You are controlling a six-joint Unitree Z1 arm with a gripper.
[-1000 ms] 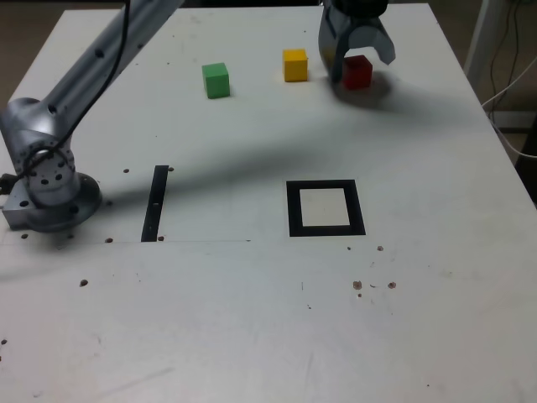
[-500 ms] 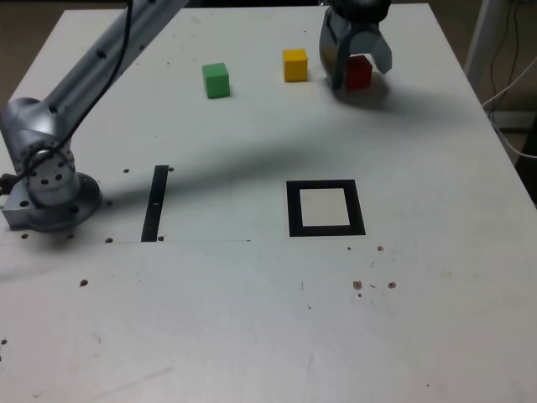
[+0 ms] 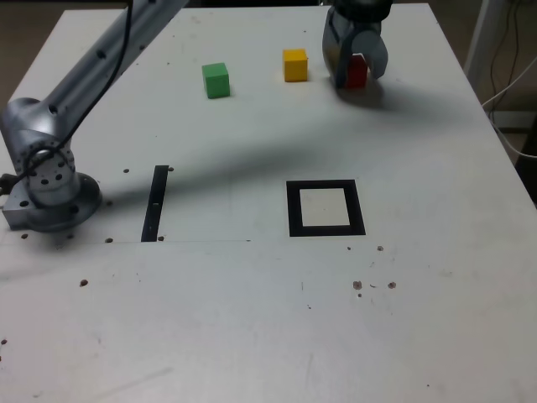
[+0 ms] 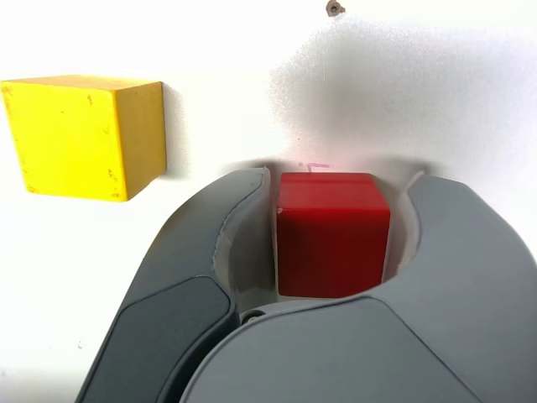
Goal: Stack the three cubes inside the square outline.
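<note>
The red cube (image 3: pixel 358 70) (image 4: pixel 333 235) sits on the white table at the far right of the cube row, between the two dark fingers of my gripper (image 3: pixel 356 79) (image 4: pixel 336 180). The fingers press against its two sides, so the gripper is shut on it, and the cube still rests on the table. The yellow cube (image 3: pixel 294 65) (image 4: pixel 84 138) lies close by on the exterior view's left of the gripper. Farther to that side is the green cube (image 3: pixel 216 80). The square outline (image 3: pixel 294 210) lies nearer the camera, with nothing in it.
The arm's base (image 3: pixel 50 185) stands at the exterior view's left edge of the table (image 3: pixel 252 319), its link reaching across the far left. A thin black strip (image 3: pixel 155 203) lies near the base. Cables hang off the right side.
The fingers have closed in from a wide spread onto the red cube's sides. The cubes have not moved.
</note>
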